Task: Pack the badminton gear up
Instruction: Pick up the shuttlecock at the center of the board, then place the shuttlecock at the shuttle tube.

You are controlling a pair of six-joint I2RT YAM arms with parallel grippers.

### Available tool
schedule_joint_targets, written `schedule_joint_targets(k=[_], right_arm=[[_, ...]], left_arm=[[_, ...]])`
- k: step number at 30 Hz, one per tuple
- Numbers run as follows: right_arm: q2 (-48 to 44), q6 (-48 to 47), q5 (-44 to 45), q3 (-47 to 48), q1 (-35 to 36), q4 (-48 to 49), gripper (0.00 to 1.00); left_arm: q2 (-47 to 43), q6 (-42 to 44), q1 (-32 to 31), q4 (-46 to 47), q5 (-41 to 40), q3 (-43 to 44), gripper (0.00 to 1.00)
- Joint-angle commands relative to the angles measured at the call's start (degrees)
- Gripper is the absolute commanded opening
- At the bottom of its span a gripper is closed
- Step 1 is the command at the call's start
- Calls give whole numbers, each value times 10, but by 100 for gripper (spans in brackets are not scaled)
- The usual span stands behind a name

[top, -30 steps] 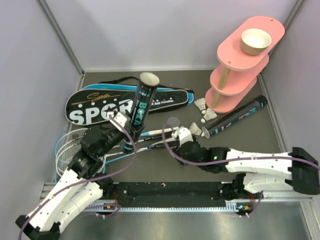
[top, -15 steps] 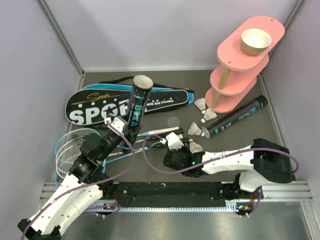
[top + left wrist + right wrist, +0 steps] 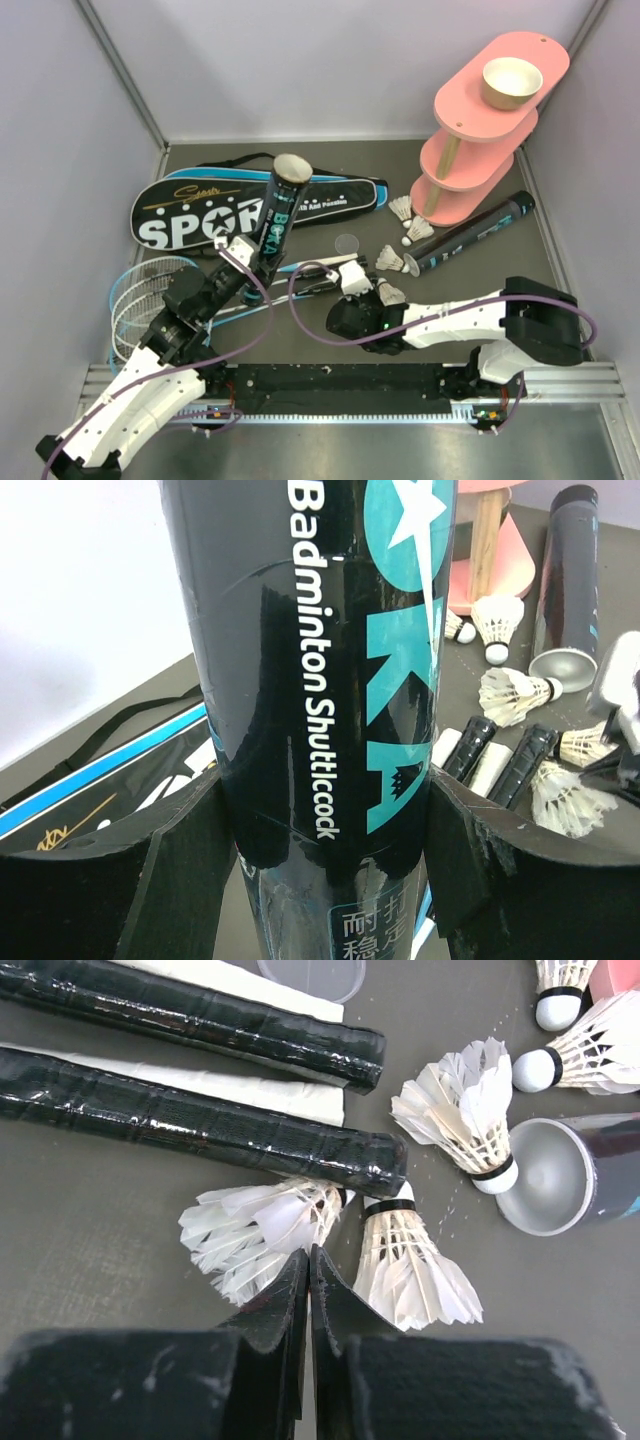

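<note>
My left gripper (image 3: 243, 268) is shut on a black shuttlecock tube (image 3: 275, 215), lettered "Badminton Shuttlecock", and holds it tilted with its open end up; its body (image 3: 330, 730) fills the left wrist view between the fingers. My right gripper (image 3: 310, 1256) is shut with nothing between the fingertips, low over the table between two white shuttlecocks (image 3: 262, 1228) (image 3: 412, 1272). From above it (image 3: 370, 292) sits by the ends of the racket handles (image 3: 200, 1125). A second tube (image 3: 470, 237) lies on its side at the right. The racket heads (image 3: 140, 295) lie at the left.
A black SPORT racket bag (image 3: 200, 212) lies at the back left. More shuttlecocks (image 3: 403, 212) rest by the pink stand (image 3: 480, 130), which carries a tan bowl (image 3: 511, 82). A clear round lid (image 3: 347, 242) lies on the table near the handles.
The right gripper has gone from open to shut and its arm has swung left and lower toward the shuttlecocks. The left gripper has shifted the tube slightly.
</note>
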Motion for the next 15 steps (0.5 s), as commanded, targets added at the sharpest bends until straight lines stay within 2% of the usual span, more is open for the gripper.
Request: schedule_joint_targets(k=[1,3,5,6,7,8,9,10,12,13,15], right_arm=[[-100,20,6,-19,7,-29,0],[-166,10,-43,-31,6,-44,0],[-279,-7,-97,-40,-3,-72,0],[-315,-18,-194,-43,-40,-78,0],[-349,-14,-235,-36,-60,-92,0],[-422,-8,-273,-31,-87,-118,0],[-452,-9,-363,-23,-148,-126,0],[-478,-11,-416,7,-190,-135,0],[-505,-25,-539,54,-255,-182,0],[-503,-36,-567,113,-309,-201,0],[-468,-65,-606,187,-345,-271,0]], left_arm=[[0,20,-3,54,21,-3,33],[2,34,-3,55,31,-9,31],[9,41,-3,51,44,-8,29],[10,41,-3,49,59,-7,29],[14,40,-3,48,72,-7,30],[15,42,-4,47,84,-9,30],[16,51,-4,48,95,-15,30],[18,56,-5,54,124,-18,29],[21,66,-9,50,152,-18,27],[24,68,-8,47,187,-15,27],[25,70,-9,40,217,-14,25]])
